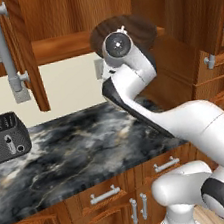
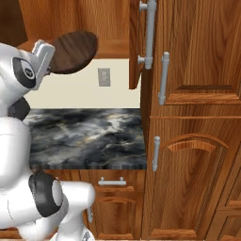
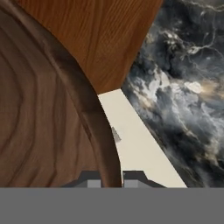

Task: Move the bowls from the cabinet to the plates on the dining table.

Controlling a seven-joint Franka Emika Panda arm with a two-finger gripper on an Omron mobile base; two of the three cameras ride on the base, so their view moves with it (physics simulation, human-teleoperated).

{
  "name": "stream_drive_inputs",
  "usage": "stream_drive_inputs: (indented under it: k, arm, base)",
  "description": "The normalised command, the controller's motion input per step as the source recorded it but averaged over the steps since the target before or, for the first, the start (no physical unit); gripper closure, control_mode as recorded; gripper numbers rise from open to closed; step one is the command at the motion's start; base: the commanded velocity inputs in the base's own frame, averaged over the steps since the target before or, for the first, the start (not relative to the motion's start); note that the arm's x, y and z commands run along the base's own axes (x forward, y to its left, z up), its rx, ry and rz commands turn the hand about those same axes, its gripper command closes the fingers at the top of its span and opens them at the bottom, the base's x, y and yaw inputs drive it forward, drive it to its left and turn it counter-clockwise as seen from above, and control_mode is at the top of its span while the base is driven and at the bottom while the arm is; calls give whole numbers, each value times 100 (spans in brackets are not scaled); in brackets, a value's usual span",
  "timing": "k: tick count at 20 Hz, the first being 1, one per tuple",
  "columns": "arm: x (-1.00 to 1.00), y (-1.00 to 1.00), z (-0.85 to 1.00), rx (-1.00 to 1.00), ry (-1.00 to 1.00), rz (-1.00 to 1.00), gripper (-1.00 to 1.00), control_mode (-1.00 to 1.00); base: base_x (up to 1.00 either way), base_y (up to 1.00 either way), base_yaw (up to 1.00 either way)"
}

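Claw [image 3: 110, 181] was clamped on the rim of the dark brown wood-grain bowl [image 2: 73, 51], level with the reddish-brown wall cabinet's [image 2: 197, 47] open shelf edge. No bowl delivered to a plate; both looked left to do.

Even, soft light is spread over all three rendered views; no single lamp can be picked out. Pale glints are caught on the marble countertop [image 1: 88, 142], and a faint sheen is seen on the grey cabinet handles [image 2: 150, 33]. No shadow is cast under the open cabinet [image 1: 59, 45] shelf onto the cream wall [image 2: 84, 89]. Edges are kept crisp, without lens bending. In the hand view, the dark bowl [image 3: 48, 118] is rendered large and slightly soft, its grain smeared.
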Motion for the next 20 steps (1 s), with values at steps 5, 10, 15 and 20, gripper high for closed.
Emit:
stream_drive_inputs:
  k: [5, 10, 15, 20]
  arm:
    - [-99, 0, -3, 0, -4, 12, 100, -100]
    - [-87, 0, -52, 0, 0, 15, 100, -100]
    - [-67, 0, -84, 0, 0, 15, 100, -100]
    - [-42, -10, -66, -9, 0, 10, 100, -100]
  base:
    - [0, 0, 0]
    - [0, 0, 0]
    - [0, 0, 0]
    - [0, 0, 0]
